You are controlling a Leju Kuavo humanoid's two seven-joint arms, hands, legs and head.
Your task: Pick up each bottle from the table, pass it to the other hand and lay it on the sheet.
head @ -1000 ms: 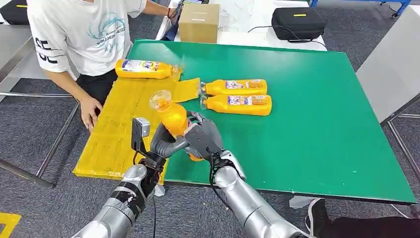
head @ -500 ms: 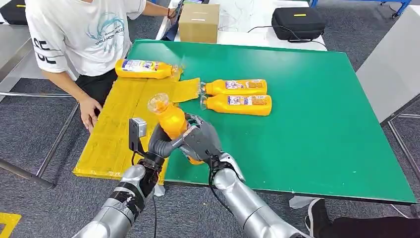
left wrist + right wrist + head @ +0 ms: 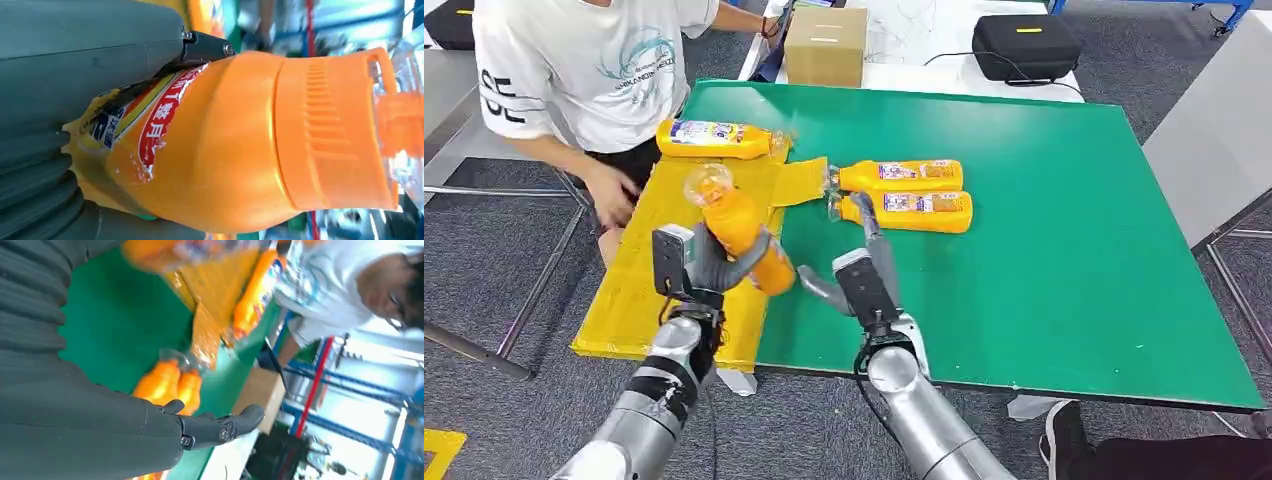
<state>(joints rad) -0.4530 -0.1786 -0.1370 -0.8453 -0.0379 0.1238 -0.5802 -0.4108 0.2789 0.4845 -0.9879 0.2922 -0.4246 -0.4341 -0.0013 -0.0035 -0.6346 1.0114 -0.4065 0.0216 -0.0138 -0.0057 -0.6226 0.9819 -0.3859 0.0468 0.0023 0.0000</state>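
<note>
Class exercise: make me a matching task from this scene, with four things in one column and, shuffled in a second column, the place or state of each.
Things
1. left robot hand
2. right robot hand
3. cardboard box
4. black case

Place or state
A. open, holds nothing
B. on the white table, near its right end
C. grips an orange bottle over the yellow sheet
D. on the white table, just beyond the green table's far edge

Pairs: 1-C, 2-A, 3-D, 4-B

The left hand (image 3: pixel 75 100) covers the lower body of the held bottle (image 3: pixel 240 145) in the left wrist view, where the right edge cuts off its clear cap. Top of the right wrist view, a bottle (image 3: pixel 165 252) is blurred. The head view's top edge crops the person (image 3: pixel 594 70).
</note>
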